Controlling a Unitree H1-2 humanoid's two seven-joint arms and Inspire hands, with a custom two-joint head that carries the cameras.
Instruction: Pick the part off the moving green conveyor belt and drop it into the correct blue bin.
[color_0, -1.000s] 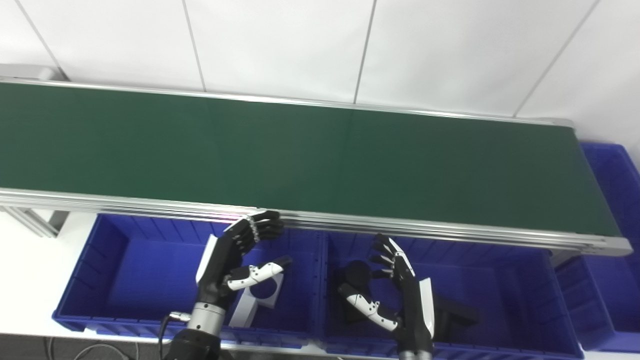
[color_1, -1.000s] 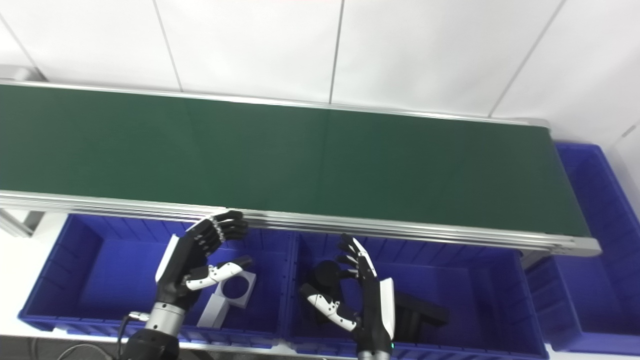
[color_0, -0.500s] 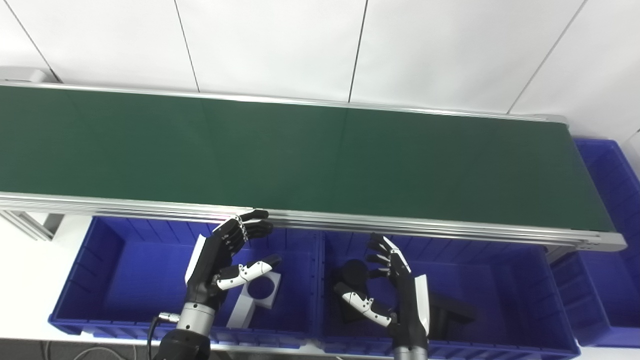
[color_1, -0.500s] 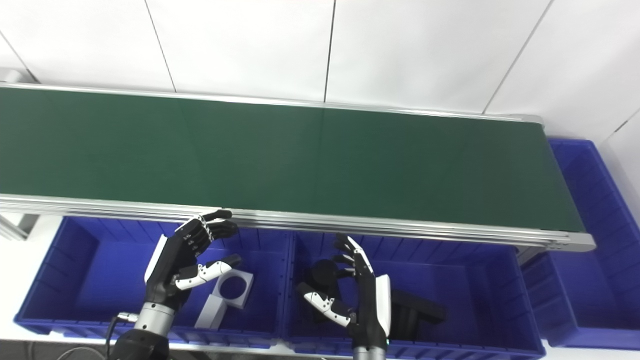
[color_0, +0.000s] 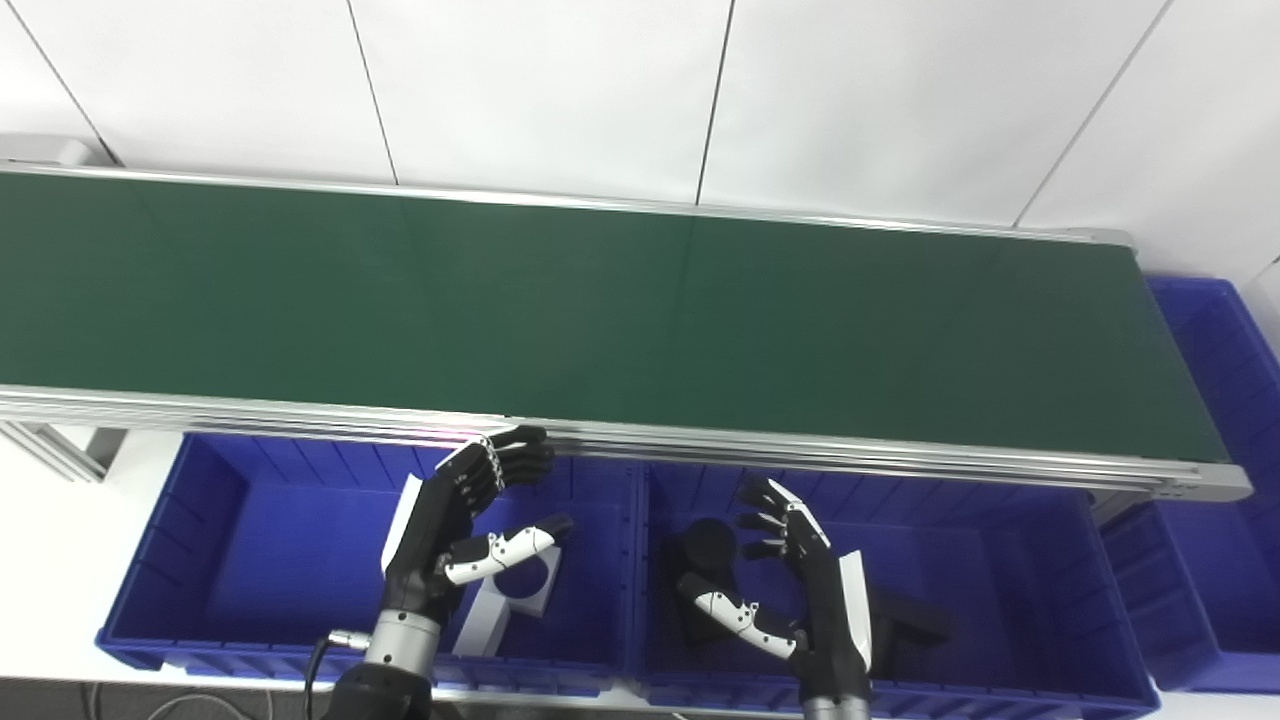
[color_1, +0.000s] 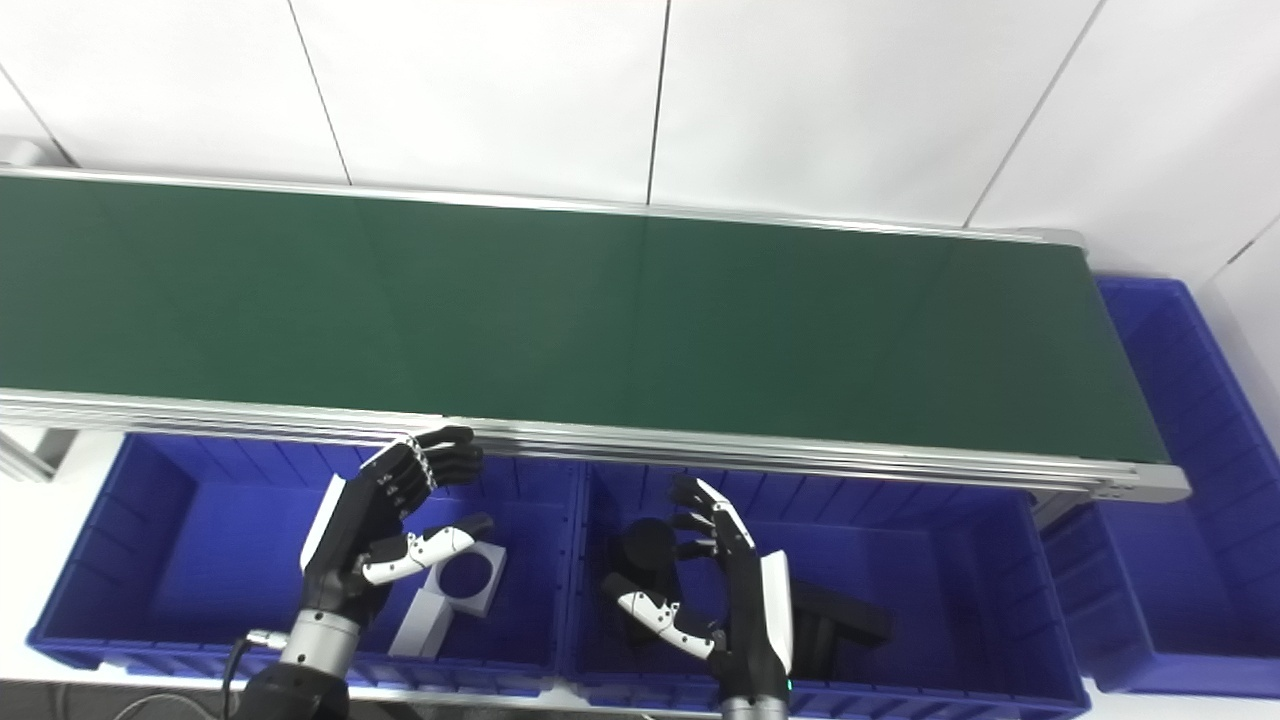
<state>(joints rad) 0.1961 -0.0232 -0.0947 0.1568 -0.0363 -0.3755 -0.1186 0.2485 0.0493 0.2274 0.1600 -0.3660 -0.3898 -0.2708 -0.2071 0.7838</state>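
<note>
Bare green belt (color_0: 600, 310); white part (color_0: 510, 600) (ring-shaped end) in left blue bin (color_0: 230, 540).

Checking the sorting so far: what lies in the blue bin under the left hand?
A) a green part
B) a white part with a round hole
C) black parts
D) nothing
B: the left bin holds a white part with a round hole, just beyond the open left hand.
</note>
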